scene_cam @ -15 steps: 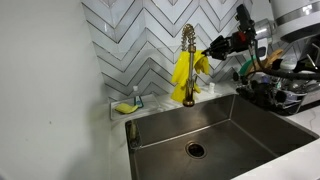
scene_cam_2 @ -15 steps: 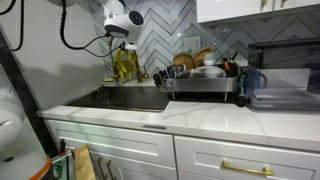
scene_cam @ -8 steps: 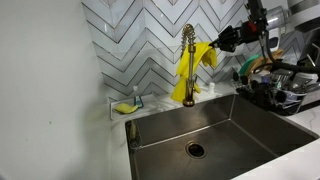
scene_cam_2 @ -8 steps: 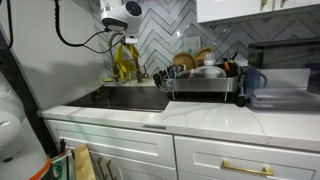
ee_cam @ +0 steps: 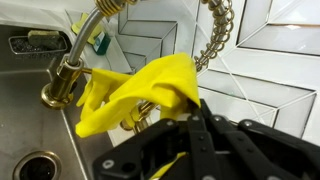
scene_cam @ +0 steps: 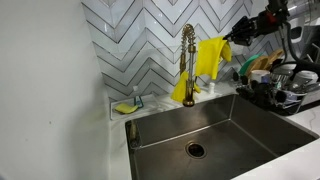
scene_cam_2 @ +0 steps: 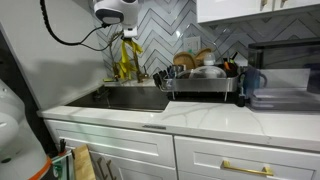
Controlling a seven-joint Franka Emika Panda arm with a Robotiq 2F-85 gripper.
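the black robotiq gripper (scene_cam: 230, 37) has its jaws clamped tight on 1 edge of the limp yellow rubber glove (scene_cam: 210, 58). the glove dangles in mid-air just beside the tall brass spring faucet (scene_cam: 187, 62), above the stainless steel sink (scene_cam: 240, 120).

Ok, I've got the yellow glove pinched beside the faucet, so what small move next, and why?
Probably ease the gripper a little away from the faucet, grip shut. The yellow glove hangs from it close beside the spring neck, and in the wrist view its lower folds seem to overlap the faucet, so it could snag.
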